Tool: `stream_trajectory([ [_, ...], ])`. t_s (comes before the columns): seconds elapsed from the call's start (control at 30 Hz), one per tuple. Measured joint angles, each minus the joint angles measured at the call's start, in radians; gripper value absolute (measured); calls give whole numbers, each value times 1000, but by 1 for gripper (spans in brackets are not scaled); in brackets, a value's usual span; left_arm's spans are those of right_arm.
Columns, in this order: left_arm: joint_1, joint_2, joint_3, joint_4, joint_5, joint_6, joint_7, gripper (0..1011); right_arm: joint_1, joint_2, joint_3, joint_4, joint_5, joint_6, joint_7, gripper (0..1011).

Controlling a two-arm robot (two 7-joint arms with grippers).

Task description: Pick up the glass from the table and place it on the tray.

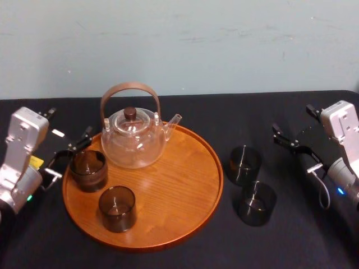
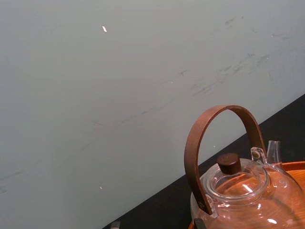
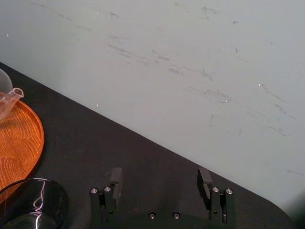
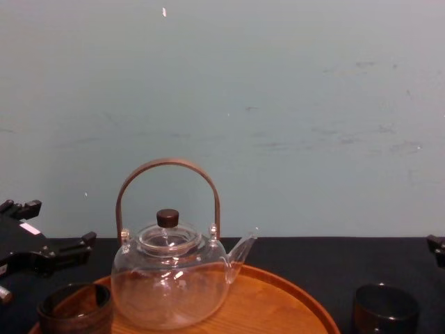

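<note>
Two dark glasses stand on the black table right of the tray: one nearer the back point(image 1: 244, 165) and one nearer the front point(image 1: 256, 203). The round wooden tray point(image 1: 185, 185) carries a clear glass teapot point(image 1: 133, 139) and two more dark glasses point(image 1: 88, 170) point(image 1: 118, 208). My right gripper point(image 1: 293, 144) hovers open to the right of the table glasses, touching neither. In the right wrist view its fingers point(image 3: 116, 180) stand wide apart, with a glass rim point(image 3: 31, 204) off to one side. My left gripper point(image 1: 70, 154) is open at the tray's left edge, beside the rear tray glass.
A pale wall rises right behind the table's back edge. The teapot's tall brown handle point(image 4: 167, 170) sticks up above the tray. Bare black cloth point(image 1: 291, 235) lies in front of and to the right of the table glasses.
</note>
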Motion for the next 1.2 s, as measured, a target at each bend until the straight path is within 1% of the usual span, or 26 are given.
stream_trajectory([
  [1.2,0,0,0,0,0,0,0,1001,0,0,0,0,0,0,0,1002],
])
